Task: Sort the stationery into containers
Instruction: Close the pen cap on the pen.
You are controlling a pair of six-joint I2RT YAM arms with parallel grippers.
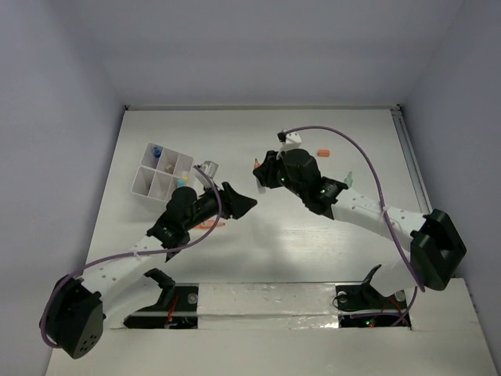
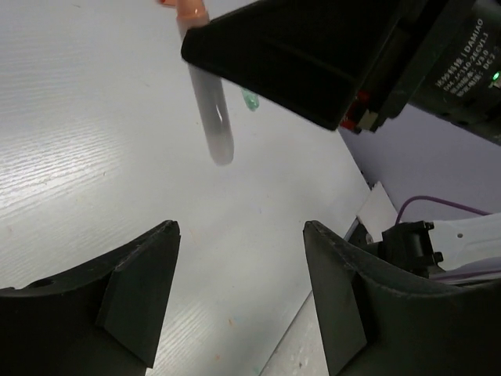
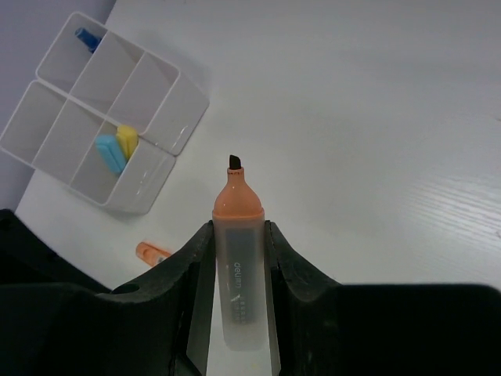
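My right gripper (image 3: 237, 235) is shut on an uncapped orange highlighter (image 3: 239, 227), whose dark tip points toward the back of the table. In the top view the right gripper (image 1: 260, 175) hovers over the table's middle, right of the box (image 1: 145, 185). The box holds a blue eraser (image 3: 109, 153) and a yellow eraser (image 3: 127, 139), with a blue item (image 3: 86, 35) in a far compartment. My left gripper (image 1: 247, 203) is open and empty just below the right one. In the left wrist view its fingers (image 2: 149, 290) frame bare table, with the highlighter's clear barrel (image 2: 213, 117) above.
An orange marker (image 3: 153, 252) lies near the box, by the left arm (image 1: 210, 225). An orange piece (image 1: 321, 153) and a green pen (image 1: 348, 178) lie near the right arm.
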